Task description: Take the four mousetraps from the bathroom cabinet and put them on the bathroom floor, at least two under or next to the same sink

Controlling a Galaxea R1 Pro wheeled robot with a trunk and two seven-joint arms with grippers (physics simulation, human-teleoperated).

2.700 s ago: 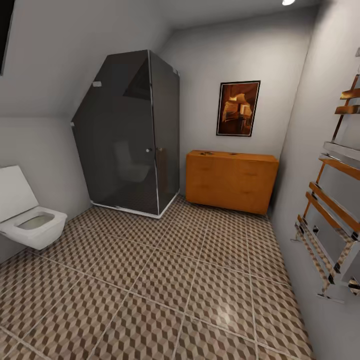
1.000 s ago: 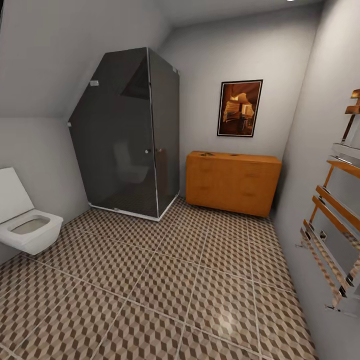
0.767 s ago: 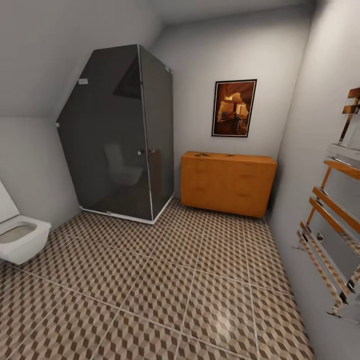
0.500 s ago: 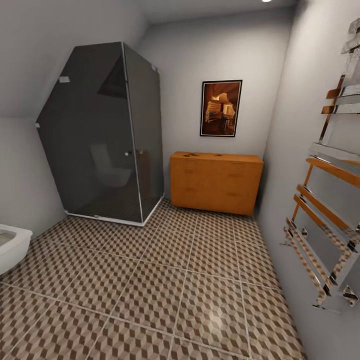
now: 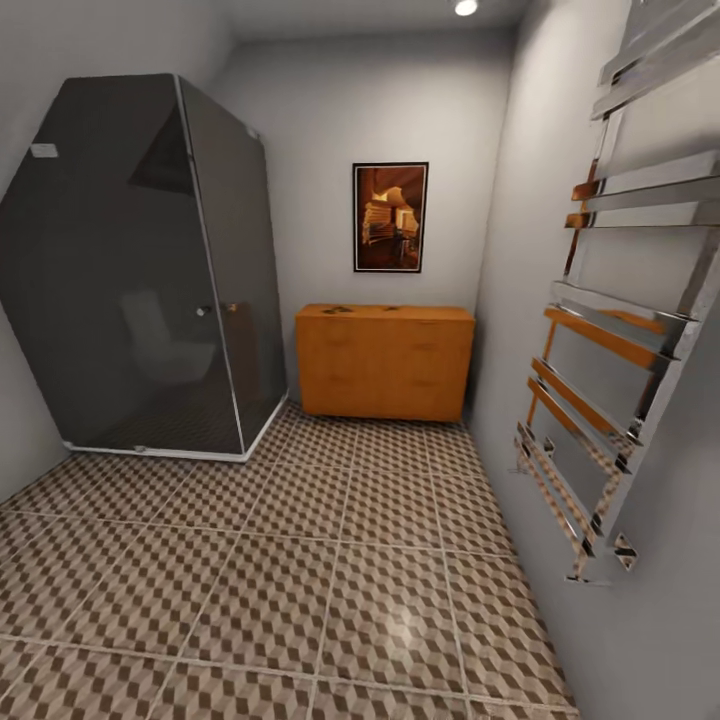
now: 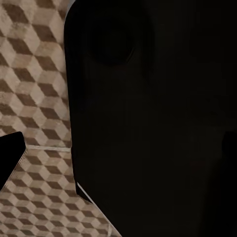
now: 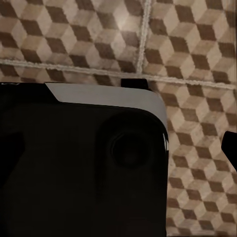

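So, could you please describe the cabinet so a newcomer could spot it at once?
Look to the far wall, beneath the framed picture. The cabinet is the low, wide orange-brown wooden chest standing right of the dark glass shower enclosure, the warmest-coloured piece there.

Camera panned right — toilet gone, cabinet (image 5: 384,362) further left

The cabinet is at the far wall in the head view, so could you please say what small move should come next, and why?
Probably roll straight ahead over the tiled floor toward the cabinet. It stands far off against the back wall, between the shower stall and the towel rack, with small dark pieces on its top, well out of reach.
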